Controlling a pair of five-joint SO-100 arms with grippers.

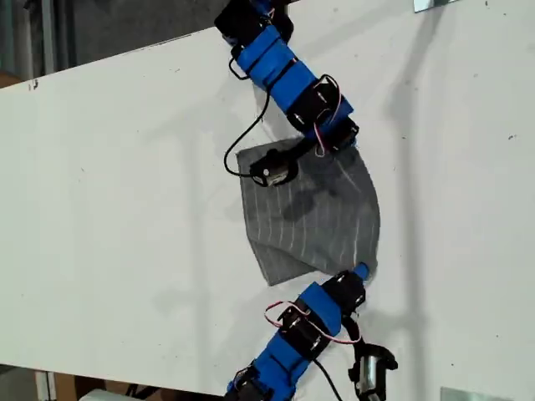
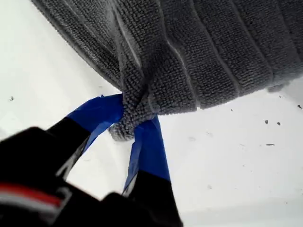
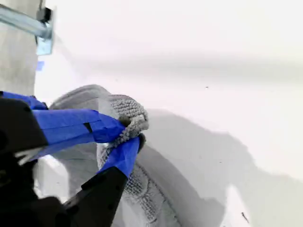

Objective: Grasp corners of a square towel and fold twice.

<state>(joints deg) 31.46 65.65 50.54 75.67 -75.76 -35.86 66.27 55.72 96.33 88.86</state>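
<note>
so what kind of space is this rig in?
Looks like a lab or workshop bench, not a home: a bare white tabletop, two blue arms with exposed wiring, each tool pinching the grey towel, and a metal bracket at the table edge.

The towel [image 1: 313, 213] is grey with thin white stripes. The counter [image 1: 117, 209] is plain white. Both arms are blue and black, with red and white wires.

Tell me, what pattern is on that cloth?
The towel is grey with thin white stripes, clearest in the exterior view.
</note>
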